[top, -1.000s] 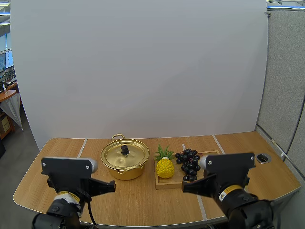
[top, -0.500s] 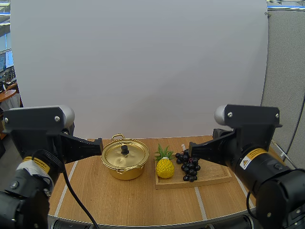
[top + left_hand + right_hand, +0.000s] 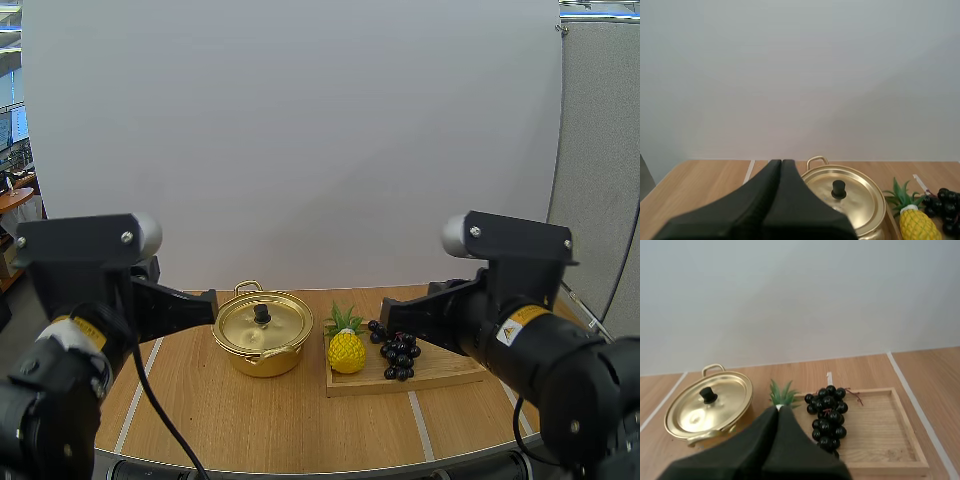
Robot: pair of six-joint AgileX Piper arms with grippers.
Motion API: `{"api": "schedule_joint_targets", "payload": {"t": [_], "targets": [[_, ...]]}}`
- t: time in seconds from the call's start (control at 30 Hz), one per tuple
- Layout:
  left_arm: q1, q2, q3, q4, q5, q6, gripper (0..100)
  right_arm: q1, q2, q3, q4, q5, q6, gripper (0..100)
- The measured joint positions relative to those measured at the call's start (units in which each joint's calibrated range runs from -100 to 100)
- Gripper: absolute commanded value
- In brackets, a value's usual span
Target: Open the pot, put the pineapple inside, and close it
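Left end effector [image 3: 781, 162], right end effector [image 3: 778, 409] lifting clear of wooden surface [image 3: 300, 430], both pinched closed, empty; round gold lidded pot [image 3: 262, 335] awaiting opening.

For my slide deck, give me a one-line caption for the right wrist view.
Right gripper, shut, faces a wooden tray holding pineapple and grapes, beside a lidded gold pot.

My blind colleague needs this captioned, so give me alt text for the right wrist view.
The right gripper, shut, points toward a pineapple beside grapes on a wooden tray. A gold pot, lid on, stands on the table next to the tray.
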Motion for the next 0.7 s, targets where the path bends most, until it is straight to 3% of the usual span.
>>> {"api": "schedule_joint_targets", "payload": {"t": [0.13,0.17,0.23,0.3,0.37,0.4,0.53,0.7], "targets": [[0.0,9.52,-1.16,0.0,0.45,0.0,0,0.0,7.27,0.0,0.48,0.38,-1.65,0],[0.0,10.31,-1.37,0.0,0.45,0.0,0,0.0,8.88,0.0,0.48,0.55,-2.28,6],[0.0,13.32,-2.38,0.0,0.45,0.0,0,0.0,13.98,0.0,0.73,0.55,-4.65,29],[0.0,15.73,-3.54,0.0,0.45,0.0,0,0.0,17.37,0.0,0.73,0.55,-6.7,59],[0.0,18.9,-4.79,0.0,0.45,0.0,4,0.0,19.1,0.0,0.73,0.55,-7.75,91],[0.0,19.5,-5.07,0.0,0.45,0.31,9,0.0,20.62,0.0,0.73,0.55,-8.4,100],[0.0,25.37,-7.9,0.0,0.6,1.43,34,0.0,22.75,0.0,0.73,0.55,-9.64,100],[0.0,30.69,-9.32,0.13,1.08,4.31,83,0.0,23.35,0.0,0.73,0.55,-13.56,100]]}}
